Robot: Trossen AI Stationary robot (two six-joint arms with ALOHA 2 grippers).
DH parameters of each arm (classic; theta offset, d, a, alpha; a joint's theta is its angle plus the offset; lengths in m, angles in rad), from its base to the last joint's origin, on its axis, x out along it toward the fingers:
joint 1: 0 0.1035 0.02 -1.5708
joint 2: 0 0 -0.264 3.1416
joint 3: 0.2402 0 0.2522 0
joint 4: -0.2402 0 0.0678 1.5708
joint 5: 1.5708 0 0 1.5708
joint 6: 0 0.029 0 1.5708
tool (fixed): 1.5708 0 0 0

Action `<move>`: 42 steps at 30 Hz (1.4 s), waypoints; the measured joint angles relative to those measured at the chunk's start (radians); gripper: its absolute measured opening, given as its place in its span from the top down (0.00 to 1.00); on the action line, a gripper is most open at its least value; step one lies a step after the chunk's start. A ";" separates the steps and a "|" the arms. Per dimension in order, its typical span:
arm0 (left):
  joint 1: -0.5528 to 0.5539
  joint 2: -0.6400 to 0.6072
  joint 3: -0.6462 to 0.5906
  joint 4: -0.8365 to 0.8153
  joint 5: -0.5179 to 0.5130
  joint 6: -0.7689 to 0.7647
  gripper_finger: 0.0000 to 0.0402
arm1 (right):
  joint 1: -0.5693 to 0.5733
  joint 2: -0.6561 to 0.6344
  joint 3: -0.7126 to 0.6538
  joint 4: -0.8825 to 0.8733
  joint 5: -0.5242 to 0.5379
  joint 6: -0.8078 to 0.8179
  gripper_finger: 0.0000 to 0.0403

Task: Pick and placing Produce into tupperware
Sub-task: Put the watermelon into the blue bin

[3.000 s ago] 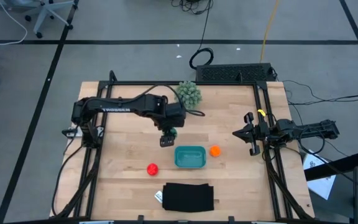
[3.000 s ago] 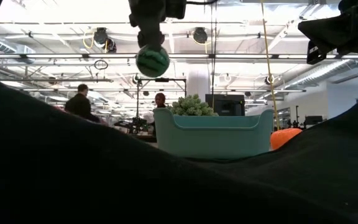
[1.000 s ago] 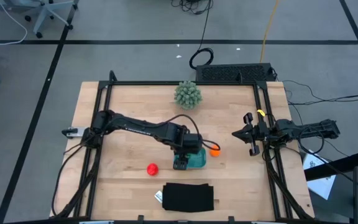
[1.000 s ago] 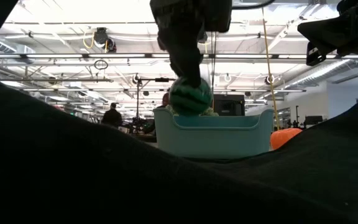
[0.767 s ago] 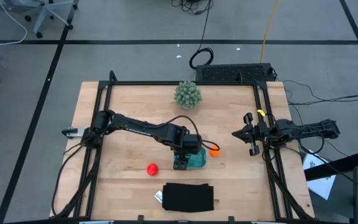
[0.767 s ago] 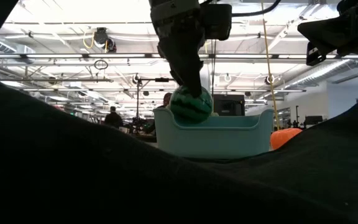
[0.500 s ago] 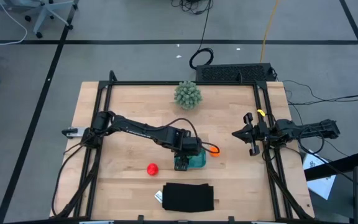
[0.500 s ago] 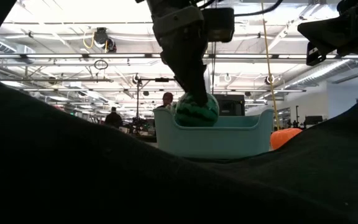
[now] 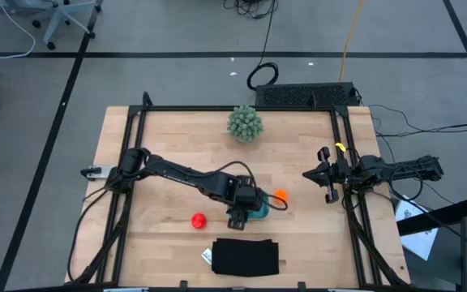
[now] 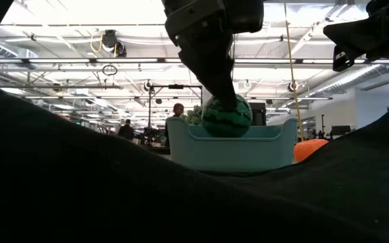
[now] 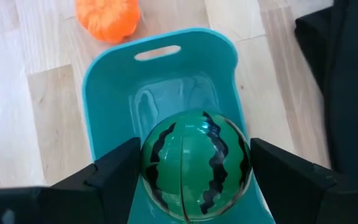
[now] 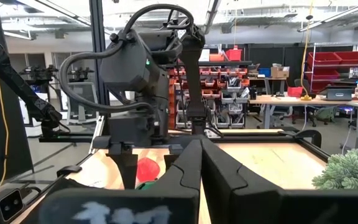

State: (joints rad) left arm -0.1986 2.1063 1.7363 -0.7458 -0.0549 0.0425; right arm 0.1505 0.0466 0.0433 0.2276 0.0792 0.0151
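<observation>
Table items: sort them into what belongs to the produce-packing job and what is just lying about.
Job:
- striped melon ball, held by the left gripper over the teal container
- orange ball, beside the container
- red ball

Lying about:
- spiky green plant
- flat black rectangle
- right gripper, waiting at the table's right edge

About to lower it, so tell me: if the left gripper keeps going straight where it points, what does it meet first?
Likely the tub floor: the left gripper holds the melon just above it, nothing between.
</observation>
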 joint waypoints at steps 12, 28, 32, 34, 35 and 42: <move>-0.019 0.000 0.000 -0.001 -0.011 -0.119 0.30 | 0.000 0.000 0.000 0.000 0.000 0.008 1.00; -0.032 0.003 -0.052 0.035 -0.079 -0.103 0.30 | 0.000 0.000 0.000 -0.001 0.000 0.008 1.00; -0.033 0.003 -0.076 0.042 -0.077 -0.095 0.30 | 0.000 0.000 0.000 -0.001 0.000 0.008 1.00; -0.033 0.003 -0.083 0.042 -0.077 -0.085 0.30 | 0.000 0.000 0.000 -0.001 0.000 0.008 1.00; -0.033 0.002 -0.088 0.045 -0.077 -0.086 0.30 | 0.000 0.000 0.000 -0.001 0.000 0.008 1.00; -0.029 0.002 -0.117 0.065 -0.046 -0.096 0.30 | 0.000 0.000 0.000 -0.001 0.000 0.008 1.00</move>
State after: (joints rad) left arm -0.2276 2.1086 1.6190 -0.6808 -0.1009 -0.0532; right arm 0.1505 0.0467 0.0437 0.2268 0.0792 0.0227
